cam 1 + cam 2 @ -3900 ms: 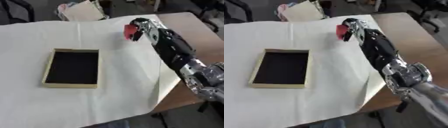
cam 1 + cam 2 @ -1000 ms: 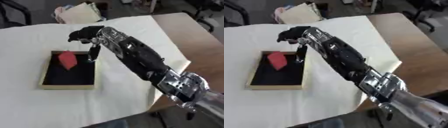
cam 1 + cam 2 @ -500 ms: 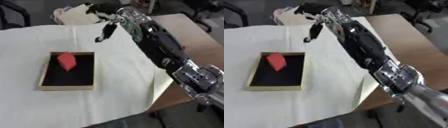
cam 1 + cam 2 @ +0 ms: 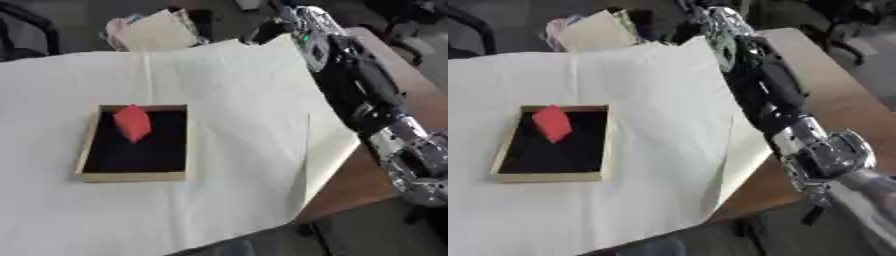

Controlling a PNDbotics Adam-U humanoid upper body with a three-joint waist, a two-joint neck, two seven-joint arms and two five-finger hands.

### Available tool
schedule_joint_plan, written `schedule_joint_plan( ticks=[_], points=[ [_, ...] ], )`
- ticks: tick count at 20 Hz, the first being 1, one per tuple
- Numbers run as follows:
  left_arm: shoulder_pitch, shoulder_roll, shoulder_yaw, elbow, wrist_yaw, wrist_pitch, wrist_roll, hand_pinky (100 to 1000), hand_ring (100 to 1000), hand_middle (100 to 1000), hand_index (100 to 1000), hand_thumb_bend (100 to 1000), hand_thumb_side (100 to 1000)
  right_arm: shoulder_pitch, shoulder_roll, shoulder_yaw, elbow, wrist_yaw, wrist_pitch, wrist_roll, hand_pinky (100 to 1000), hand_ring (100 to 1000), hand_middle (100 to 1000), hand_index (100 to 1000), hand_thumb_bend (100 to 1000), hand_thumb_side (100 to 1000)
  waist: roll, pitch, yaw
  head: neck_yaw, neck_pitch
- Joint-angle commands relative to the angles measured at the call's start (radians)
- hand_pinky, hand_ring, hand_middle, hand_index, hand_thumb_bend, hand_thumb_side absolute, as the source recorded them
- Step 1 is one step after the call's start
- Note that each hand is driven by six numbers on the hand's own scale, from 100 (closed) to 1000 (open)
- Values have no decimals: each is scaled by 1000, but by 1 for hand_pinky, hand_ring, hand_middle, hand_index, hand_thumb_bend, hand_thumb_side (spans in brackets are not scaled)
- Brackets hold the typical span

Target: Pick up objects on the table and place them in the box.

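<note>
Lying in box (image 4: 87,150) — red block (image 4: 132,123).

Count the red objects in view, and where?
1. A red block lies inside the box, at its far left corner, leaning against the wall. No others show on the paper, though the right arm may hide something at the far edge.

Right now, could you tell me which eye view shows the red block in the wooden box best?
The left eye view: the red block sits nearer the picture's middle, leaning in the black-lined wooden box. The right eye view shows it equally whole, closer to the left edge.
</note>
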State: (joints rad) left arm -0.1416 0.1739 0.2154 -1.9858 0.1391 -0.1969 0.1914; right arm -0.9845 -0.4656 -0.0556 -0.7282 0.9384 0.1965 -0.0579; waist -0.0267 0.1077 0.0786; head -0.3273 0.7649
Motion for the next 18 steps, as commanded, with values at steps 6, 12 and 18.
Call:
schedule_joint_plan(
  ticks=[6,12,18],
  points=[
    [-6,19,8,-14,-2,2,5,811,542,609,810,230,463,-34,-61,-102,225,-250,119,-337,517,807,782,961,618,330,-6,-19,5,5,4],
    [-2,21,13,-14,-4,2,8,811,541,608,810,228,463,-35,-76,-100,477,-528,145,-582,534,834,803,970,635,338,-11,-18,14,13,3],
    [-6,23,8,-14,-3,3,6,811,542,608,810,226,464,-23,-83,-34,571,-696,55,-699,538,861,816,987,645,344,-11,-20,7,11,4]
  ],
)
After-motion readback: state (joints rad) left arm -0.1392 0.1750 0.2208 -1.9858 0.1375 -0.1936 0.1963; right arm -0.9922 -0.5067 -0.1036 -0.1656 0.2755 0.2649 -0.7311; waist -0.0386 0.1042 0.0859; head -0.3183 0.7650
